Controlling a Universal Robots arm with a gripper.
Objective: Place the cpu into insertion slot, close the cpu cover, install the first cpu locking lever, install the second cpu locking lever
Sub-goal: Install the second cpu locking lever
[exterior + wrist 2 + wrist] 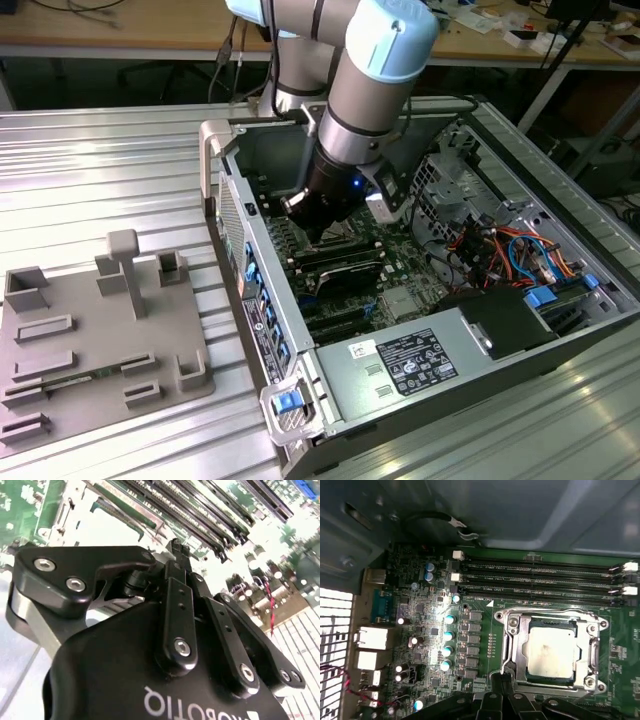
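In the first wrist view the cpu [552, 652], a tan-silver square, lies flat in the insertion slot [553, 623] on the green motherboard [480, 630]. The silver cpu cover [592, 652] lies down flat around it as a frame. One thin locking lever [504, 647] runs along the socket's side and another [545, 612] along the side by the memory slots. My gripper [501, 678] sits just beside the first lever's end, at the socket's corner, with its black fingers [178, 587] pressed together. In the exterior view the gripper [310, 228] reaches down into the open computer case.
Long black memory slots [540, 580] run beside the socket. The case wall [262, 300] and a grey-white power supply box [410, 365] hem in the board. Coloured cables [500, 250] fill the exterior view's right. A grey fixture tray [95, 340] lies on the metal table.
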